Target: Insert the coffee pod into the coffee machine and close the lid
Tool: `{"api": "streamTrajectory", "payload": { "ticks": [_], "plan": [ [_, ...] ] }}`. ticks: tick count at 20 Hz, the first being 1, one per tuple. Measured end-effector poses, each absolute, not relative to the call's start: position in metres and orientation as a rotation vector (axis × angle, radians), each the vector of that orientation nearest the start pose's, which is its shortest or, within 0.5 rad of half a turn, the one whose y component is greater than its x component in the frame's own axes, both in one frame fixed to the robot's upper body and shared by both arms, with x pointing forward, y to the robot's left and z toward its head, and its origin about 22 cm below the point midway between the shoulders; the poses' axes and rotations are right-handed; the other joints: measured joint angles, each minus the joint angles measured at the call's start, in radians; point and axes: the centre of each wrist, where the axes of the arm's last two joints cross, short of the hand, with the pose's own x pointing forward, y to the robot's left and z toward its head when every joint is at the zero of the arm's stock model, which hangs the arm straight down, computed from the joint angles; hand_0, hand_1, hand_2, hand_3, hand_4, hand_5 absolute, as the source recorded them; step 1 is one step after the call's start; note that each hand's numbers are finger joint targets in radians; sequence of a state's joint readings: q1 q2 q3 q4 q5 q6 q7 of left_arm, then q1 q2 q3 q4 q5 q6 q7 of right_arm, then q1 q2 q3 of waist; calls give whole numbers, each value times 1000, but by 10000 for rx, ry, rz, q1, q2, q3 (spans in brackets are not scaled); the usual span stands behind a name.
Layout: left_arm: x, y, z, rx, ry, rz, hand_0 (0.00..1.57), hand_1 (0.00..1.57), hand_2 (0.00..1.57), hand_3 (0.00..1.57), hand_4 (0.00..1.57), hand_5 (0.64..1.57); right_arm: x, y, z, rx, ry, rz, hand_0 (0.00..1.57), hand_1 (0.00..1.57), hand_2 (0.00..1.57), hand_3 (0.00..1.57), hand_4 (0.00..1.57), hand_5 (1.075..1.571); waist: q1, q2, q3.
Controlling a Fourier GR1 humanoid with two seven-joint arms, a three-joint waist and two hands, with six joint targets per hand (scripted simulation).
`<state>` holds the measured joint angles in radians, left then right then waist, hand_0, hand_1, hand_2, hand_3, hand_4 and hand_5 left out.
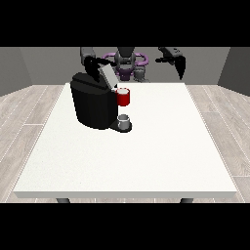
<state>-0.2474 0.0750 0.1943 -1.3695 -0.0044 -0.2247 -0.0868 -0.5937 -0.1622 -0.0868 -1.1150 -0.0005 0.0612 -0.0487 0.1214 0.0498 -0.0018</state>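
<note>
Sitting at the coffee machine [93, 102] base, a grey thing [124, 118], well below both robot hands.

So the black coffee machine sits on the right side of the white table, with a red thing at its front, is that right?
Not quite. In the front view the coffee machine stands on the left part of the white table, not the right. The red thing at the machine is indeed at its front.

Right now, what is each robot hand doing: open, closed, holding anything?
Robot hand at the view's left: at the coffee machine lid; fingers cannot be told.
Robot hand at the view's right: raised off the table, holding nothing; fingers cannot be told.
</note>
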Motion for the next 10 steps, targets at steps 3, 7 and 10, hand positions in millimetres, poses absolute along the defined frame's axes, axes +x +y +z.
{"api": "streamTrajectory", "payload": {
  "ticks": [3,7,10],
  "plan": [
    [301,269,21,-700,-16784,-1345,0,0,0,0,0,1571,380,-220,71,-92,-17282,2571,0,0,0,0,0,1571,27,10,-21],
    [304,267,28,-587,-16968,-1416,0,0,0,0,0,1571,388,-216,81,106,-17758,2661,0,0,0,0,0,1571,86,182,-24],
    [305,270,24,-519,-16973,-1237,0,0,0,0,131,1571,391,-209,85,211,-17767,2793,0,0,0,0,0,1571,24,244,-14]
  ]
}}
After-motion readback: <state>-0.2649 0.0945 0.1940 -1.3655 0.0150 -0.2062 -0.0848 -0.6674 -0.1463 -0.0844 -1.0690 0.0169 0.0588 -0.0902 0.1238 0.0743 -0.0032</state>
